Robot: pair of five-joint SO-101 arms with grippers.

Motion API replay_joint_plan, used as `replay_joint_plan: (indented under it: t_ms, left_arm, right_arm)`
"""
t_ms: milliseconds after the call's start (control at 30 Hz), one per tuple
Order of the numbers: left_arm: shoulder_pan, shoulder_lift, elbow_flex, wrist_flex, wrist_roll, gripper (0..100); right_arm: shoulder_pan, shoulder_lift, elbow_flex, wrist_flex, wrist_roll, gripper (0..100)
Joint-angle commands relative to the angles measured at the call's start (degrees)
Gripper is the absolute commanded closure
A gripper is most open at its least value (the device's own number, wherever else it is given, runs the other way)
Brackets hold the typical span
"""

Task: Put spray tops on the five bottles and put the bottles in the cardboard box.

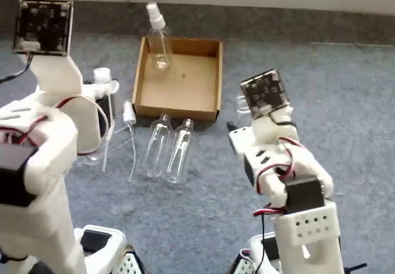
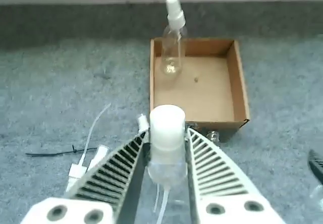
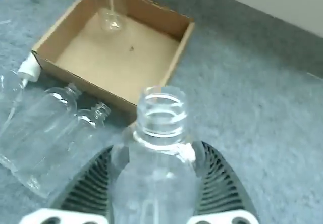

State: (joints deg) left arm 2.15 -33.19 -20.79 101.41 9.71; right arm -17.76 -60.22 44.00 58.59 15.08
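Two grips: my left gripper pinches a white spray top, and my right gripper clamps an uncapped bottle upright. Just beyond, two open bottles lie side by side before the cardboard box, with a loose spray top beside them. One capped bottle stands in the box's far corner. A thin black strip lies on the grey carpet.

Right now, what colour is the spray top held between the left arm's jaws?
The spray top is white; the left wrist view shows it best.
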Motion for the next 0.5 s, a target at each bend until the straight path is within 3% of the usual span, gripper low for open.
replay_joint_plan:
  t_ms: [0, 167, 467]
  left_arm:
    - [5.8, -5.0, -3.3, -6.1, 0.5, 94]
    - [9.3, -3.0, -3.2, -16.4, 5.5, 94]
    - [16.7, 4.4, -3.2, -30.9, 11.0, 94]
  right_arm:
    - [-7.0, -2.8, 9.0, -20.1, -0.6, 99.5]
    - [-10.9, -2.4, 13.8, -34.3, -0.6, 99.5]
    - [-12.3, -2.8, 19.4, -36.4, -2.1, 99.5]
